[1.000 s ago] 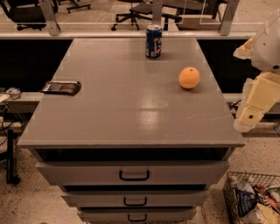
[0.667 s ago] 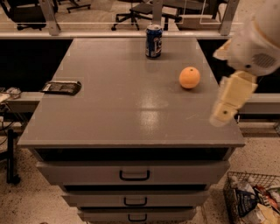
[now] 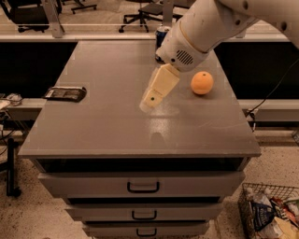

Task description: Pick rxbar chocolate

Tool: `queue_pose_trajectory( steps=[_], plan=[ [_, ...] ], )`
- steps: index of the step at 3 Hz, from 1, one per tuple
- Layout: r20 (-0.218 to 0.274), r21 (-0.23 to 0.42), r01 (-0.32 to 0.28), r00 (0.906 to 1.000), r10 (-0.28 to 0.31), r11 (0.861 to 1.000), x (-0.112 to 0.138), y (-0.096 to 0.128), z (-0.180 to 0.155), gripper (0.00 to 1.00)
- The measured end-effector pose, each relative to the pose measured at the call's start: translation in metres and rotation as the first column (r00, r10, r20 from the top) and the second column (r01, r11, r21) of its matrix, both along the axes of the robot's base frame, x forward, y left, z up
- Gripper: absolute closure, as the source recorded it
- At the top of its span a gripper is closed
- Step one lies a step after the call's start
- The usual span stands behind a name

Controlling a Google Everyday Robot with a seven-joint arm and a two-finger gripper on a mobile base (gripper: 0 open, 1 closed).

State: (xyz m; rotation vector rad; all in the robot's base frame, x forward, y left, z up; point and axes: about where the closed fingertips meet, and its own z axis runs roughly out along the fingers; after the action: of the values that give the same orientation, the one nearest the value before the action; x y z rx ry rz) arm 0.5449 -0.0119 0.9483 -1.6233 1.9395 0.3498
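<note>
The rxbar chocolate [image 3: 65,94] is a flat dark bar lying at the left edge of the grey cabinet top [image 3: 107,126]. My gripper [image 3: 150,101] hangs over the middle of the top, well to the right of the bar and above the surface. The white arm reaches in from the upper right. A round orange fruit [image 3: 202,83] lies to the right of the gripper. A blue soda can [image 3: 161,35] stands at the back, mostly hidden behind the arm.
The cabinet has several drawers with dark handles [image 3: 143,187] below the front edge. A wire basket [image 3: 268,214] with packets stands on the floor at the lower right. Office chairs [image 3: 149,11] stand behind a rail at the back.
The arm has swung from the right side of the cabinet leftward over the middle of the top, towards the bar. The view has not shifted, so the objects sit the same in frame.
</note>
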Motion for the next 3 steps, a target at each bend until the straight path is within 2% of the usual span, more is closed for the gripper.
queue_pose_trajectory(
  steps=[1,2,3],
  plan=[
    [0.0,0.0,0.0,1.0,0.0,1.0,0.0,0.0,0.0,0.0],
    [-0.014,0.045,-0.021,0.9997,0.021,0.999,0.005,0.013,-0.002,0.0],
    [-0.039,0.128,-0.086,0.9951,0.091,0.988,0.016,0.063,-0.017,0.0]
  ],
)
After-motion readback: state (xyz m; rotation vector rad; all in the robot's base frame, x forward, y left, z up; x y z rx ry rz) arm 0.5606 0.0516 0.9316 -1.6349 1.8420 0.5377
